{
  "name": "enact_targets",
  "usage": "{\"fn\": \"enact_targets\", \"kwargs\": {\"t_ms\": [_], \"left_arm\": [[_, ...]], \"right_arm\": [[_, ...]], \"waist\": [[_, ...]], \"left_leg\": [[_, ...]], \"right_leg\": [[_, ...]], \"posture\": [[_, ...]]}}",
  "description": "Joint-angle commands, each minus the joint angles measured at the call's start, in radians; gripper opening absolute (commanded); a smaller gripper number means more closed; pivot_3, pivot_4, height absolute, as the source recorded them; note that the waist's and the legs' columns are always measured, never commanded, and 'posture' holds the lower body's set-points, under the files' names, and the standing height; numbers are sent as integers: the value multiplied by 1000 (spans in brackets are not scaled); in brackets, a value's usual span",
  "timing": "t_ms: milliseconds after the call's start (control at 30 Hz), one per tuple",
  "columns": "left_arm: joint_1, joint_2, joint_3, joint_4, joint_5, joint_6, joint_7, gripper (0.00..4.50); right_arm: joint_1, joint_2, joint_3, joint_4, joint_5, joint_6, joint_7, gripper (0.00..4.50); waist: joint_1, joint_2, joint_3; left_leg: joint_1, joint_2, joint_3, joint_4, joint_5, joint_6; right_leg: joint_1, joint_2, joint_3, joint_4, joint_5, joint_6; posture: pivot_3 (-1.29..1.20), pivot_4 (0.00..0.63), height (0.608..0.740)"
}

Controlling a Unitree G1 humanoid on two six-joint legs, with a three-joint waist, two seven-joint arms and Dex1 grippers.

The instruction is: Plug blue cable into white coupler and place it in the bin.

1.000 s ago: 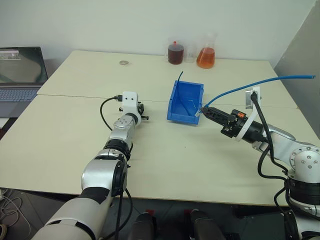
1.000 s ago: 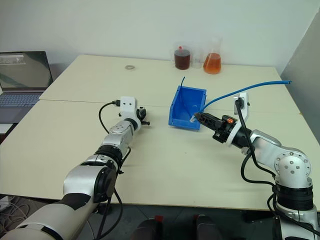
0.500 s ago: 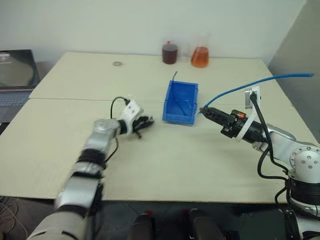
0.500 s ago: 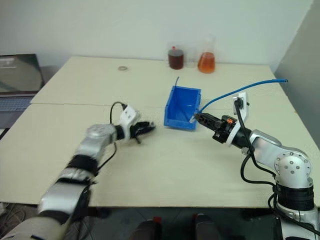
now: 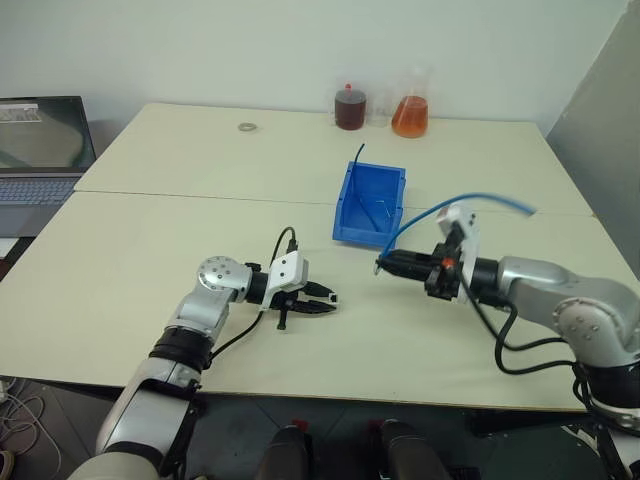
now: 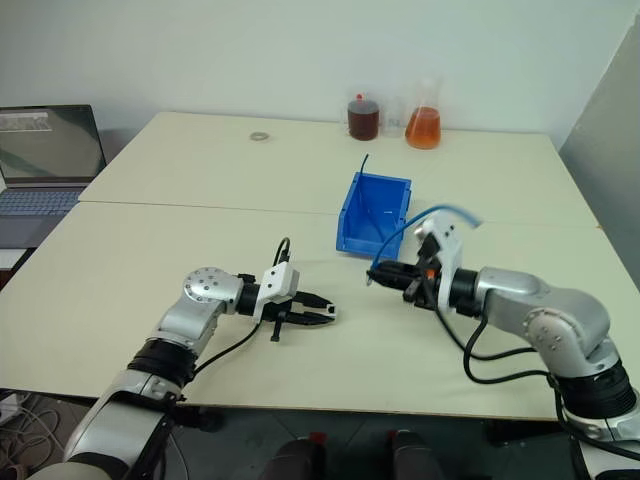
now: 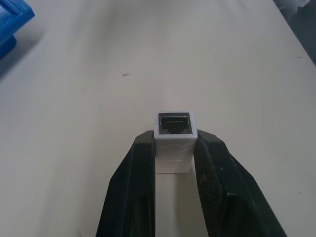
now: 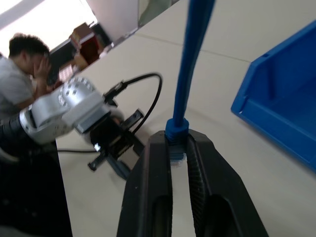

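Note:
The white coupler is clamped between my left gripper's black fingers, its dark socket facing outward. That gripper hovers low over the table's front, pointing toward my right gripper. The right gripper is shut on the plug end of the blue cable, which arcs up and back over my right arm. The clear plug tip sits between the fingers. A short gap separates plug and coupler. The blue bin stands just behind both grippers, mid-table.
Two flasks, one dark red and one orange, stand at the back edge. A laptop sits far left and a small metal ring lies at the back. A person sits beyond the table.
My left arm swung away from the bin to the table's front and now points right with the coupler. My right gripper moved left and down, rolling, and the cable's free end swung with it.

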Motion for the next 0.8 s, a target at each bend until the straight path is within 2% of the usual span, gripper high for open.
{"fn": "enact_targets", "kwargs": {"t_ms": [33, 167, 367, 600, 800], "left_arm": [[-44, -50, -17, 138, 34, -83, 19, 780], [-61, -66, -16, 196, 30, -117, -21, 780], [-70, -80, -2, 207, 7, -92, -53, 780], [-55, -83, 1, 177, -6, -58, -92, 780], [-54, -87, -2, 166, -1, -49, -99, 780]], "right_arm": [[39, 11, 139, -19, -229, -176, 115, 184], [24, 85, 183, 62, -360, -294, 167, 184], [11, 194, 182, 136, -446, -400, 219, 184], [-3, 260, 192, 231, -519, -496, 319, 184], [-22, 300, 230, 395, -633, -631, 406, 184]], "waist": [[0, 0, -1], [2, 0, -1], [2, 0, -1], [0, 0, -1], [-2, 0, -1]], "left_leg": [[0, 0, 0, 0, 0, 0], [1, -1, 0, 2, 0, 0], [1, -1, 0, 2, 0, 0], [1, -1, 0, 2, 0, 0], [2, -1, 0, 2, 0, 0]], "right_leg": [[0, 0, 0, 0, -1, 1], [2, 0, 0, 1, -1, 5], [2, 0, 0, 1, 0, 4], [2, 0, 0, 0, 2, 1], [2, 1, 0, 1, 2, 1]], "posture": [[0, 150, 740], [0, 150, 740], [0, 150, 740], [0, 150, 740], [0, 150, 740]]}}
